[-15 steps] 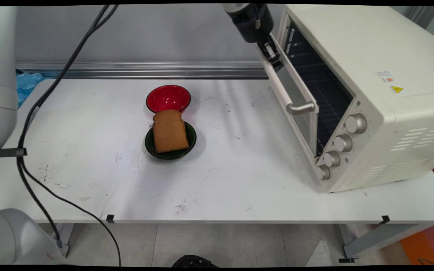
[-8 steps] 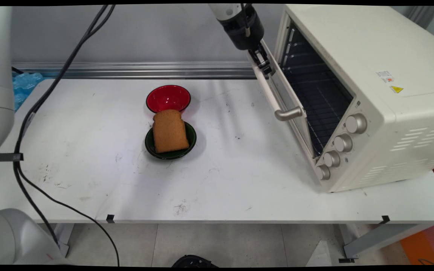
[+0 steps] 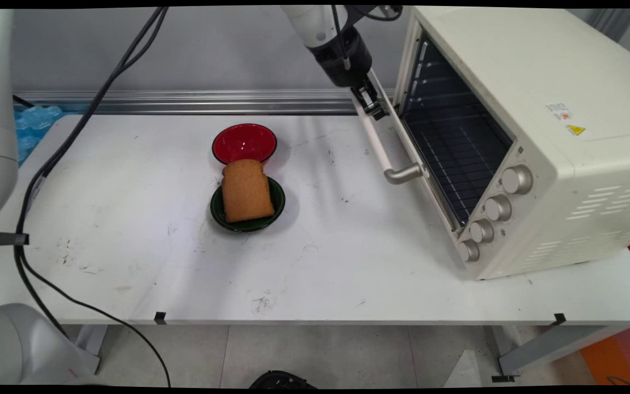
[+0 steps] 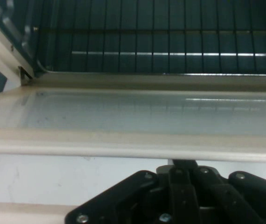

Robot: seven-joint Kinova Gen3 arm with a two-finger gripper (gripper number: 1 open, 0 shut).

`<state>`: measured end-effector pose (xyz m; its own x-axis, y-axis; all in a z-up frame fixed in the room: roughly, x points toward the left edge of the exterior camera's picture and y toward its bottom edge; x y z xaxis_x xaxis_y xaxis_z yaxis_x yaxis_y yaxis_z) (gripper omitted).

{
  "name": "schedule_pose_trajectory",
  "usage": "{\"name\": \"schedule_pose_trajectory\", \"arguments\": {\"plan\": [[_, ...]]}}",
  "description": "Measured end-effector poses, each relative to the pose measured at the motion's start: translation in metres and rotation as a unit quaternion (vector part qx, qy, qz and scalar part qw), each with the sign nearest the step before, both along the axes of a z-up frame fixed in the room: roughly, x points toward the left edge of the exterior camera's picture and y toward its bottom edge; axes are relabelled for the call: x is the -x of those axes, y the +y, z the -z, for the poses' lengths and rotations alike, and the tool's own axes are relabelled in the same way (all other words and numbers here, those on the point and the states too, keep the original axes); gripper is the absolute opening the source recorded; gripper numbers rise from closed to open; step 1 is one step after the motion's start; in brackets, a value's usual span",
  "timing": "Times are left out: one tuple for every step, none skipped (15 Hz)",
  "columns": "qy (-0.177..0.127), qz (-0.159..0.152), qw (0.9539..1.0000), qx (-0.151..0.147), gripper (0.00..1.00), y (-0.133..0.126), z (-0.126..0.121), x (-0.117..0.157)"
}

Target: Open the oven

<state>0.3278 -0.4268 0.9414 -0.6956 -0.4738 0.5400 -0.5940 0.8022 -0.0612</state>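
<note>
My black gripper is shut and hooked behind the far end of the white handle bar of the cream toaster oven's door. The door hangs about halfway down, tilted out towards the table's middle. Behind it the wire rack shows inside the dark cavity. In the hand view the door's glass fills the middle and the rack lies above it. The gripper shows mostly as black linkage at the bottom, and its fingertips are largely hidden.
A slice of brown toast lies on a dark green bowl at mid-table, with a red bowl touching it behind. Several knobs run down the oven's front right. Black cables hang over the table's left side.
The gripper has moved left and down with the handle, and the oven door has swung further open. More of the rack is uncovered. The bowls and toast have not moved.
</note>
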Motion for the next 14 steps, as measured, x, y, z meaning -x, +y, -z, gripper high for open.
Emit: {"name": "schedule_pose_trajectory", "arguments": {"plan": [[0.000, 0.000, 1.0000, -0.001, 0.00, 0.001, 0.003, -0.003], [0.000, 0.000, 1.0000, -0.002, 0.00, 0.001, 0.007, -0.006], [0.000, -0.001, 1.0000, -0.003, 0.00, 0.002, 0.011, -0.010], [0.000, 0.000, 1.0000, -0.004, 0.00, 0.003, 0.014, -0.012], [0.001, -0.001, 1.0000, -0.004, 0.00, 0.004, 0.017, -0.015], [0.002, -0.001, 1.0000, -0.004, 0.00, 0.004, 0.020, -0.017], [0.003, -0.001, 1.0000, -0.005, 0.00, 0.005, 0.023, -0.020], [0.004, 0.000, 1.0000, -0.005, 0.00, 0.007, 0.028, -0.024], [0.005, 0.000, 1.0000, -0.005, 0.00, 0.008, 0.031, -0.027], [0.006, 0.001, 1.0000, -0.004, 0.00, 0.009, 0.034, -0.030], [0.007, 0.001, 1.0000, -0.002, 0.00, 0.010, 0.038, -0.033], [0.007, 0.001, 1.0000, -0.001, 0.00, 0.011, 0.042, -0.037], [0.007, 0.002, 1.0000, 0.000, 0.00, 0.012, 0.046, -0.040], [0.005, 0.003, 1.0000, 0.001, 0.00, 0.013, 0.051, -0.044]]}}
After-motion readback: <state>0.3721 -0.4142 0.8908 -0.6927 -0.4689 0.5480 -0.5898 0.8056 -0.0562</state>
